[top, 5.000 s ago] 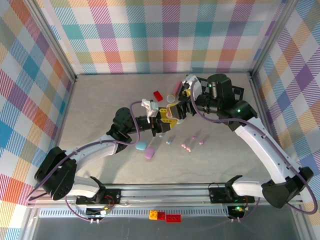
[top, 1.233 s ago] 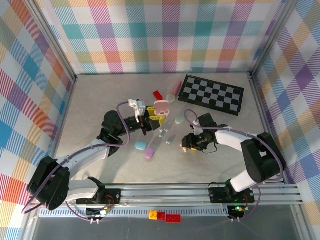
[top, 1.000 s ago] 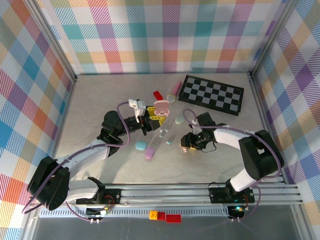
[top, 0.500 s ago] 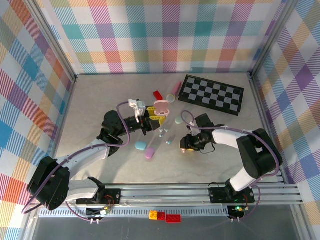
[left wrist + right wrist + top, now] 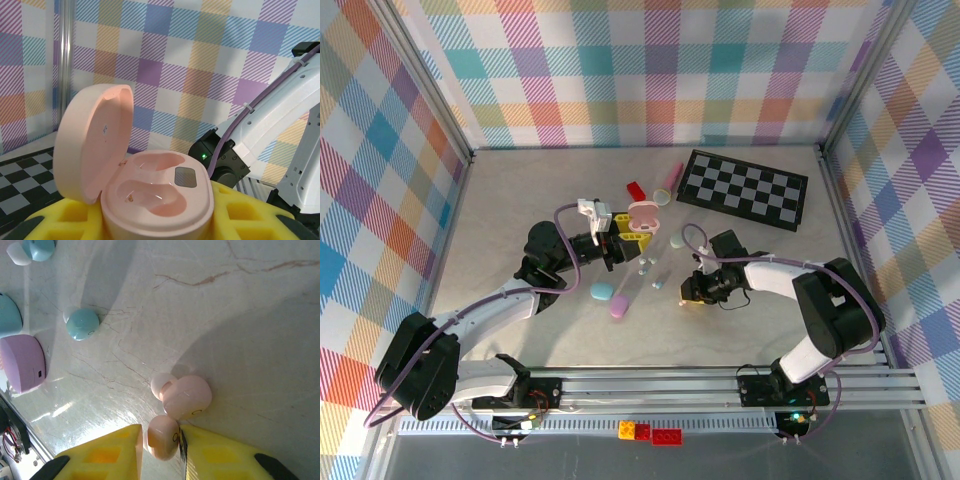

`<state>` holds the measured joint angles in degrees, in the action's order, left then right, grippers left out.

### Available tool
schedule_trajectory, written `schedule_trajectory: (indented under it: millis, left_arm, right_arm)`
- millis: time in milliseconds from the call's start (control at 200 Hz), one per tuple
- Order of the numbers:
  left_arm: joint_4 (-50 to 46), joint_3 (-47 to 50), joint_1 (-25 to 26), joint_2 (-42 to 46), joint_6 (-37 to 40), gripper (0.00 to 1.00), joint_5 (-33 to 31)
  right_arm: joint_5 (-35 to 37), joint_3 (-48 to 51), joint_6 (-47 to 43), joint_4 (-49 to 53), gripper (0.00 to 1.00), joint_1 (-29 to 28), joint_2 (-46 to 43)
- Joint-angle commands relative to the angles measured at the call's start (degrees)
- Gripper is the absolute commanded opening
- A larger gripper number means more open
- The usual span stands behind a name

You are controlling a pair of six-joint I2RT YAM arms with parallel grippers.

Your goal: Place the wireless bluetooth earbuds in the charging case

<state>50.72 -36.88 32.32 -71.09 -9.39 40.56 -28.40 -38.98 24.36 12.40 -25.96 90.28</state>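
My left gripper [image 5: 634,228] is shut on the pink charging case [image 5: 642,213] and holds it above the table. In the left wrist view the case [image 5: 157,195] sits between the yellow fingers [image 5: 250,215]. Its lid [image 5: 92,140] is swung open and both wells are empty. My right gripper [image 5: 689,294] is down on the table, its yellow pads [image 5: 220,455] part open around one pink earbud [image 5: 162,436]. A second pink earbud [image 5: 185,396] lies just beyond the fingertips, touching the first. A teal earbud [image 5: 82,323] lies farther off.
A checkerboard [image 5: 743,188] lies at the back right, with a red brick [image 5: 636,189] and a pink oblong piece [image 5: 670,178] beside it. A teal case [image 5: 680,240], a blue case [image 5: 602,292] and a purple case [image 5: 619,306] lie mid-table near the grippers.
The right gripper's jaws have narrowed around the pink earbud, and the gripper has come down to the table. The left arm and its pink case have not moved.
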Motion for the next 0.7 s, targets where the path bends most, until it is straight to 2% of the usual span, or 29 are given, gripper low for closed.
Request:
schedule_trajectory:
  millis: [0,145,395,695]
  left_arm:
    - [1.49,-0.12,-0.86,0.11,0.2,0.34,1.03]
    - [1.52,-0.1,-0.86,0.07,0.25,0.34,1.09]
    - [1.58,0.28,-0.85,0.29,0.52,0.34,0.91]
    - [-0.23,1.44,-0.85,1.68,2.32,0.34,-0.38]
  right_arm:
    - [-1.83,0.66,0.5,-1.23,0.26,-0.41,0.58]
    - [-1.21,0.09,0.57,-0.72,0.26,-0.82,1.25]
    - [5.55,-2.79,-1.4,4.99,0.26,-4.05,3.11]
    - [13.38,-5.81,-0.24,11.23,0.19,-6.19,1.3]
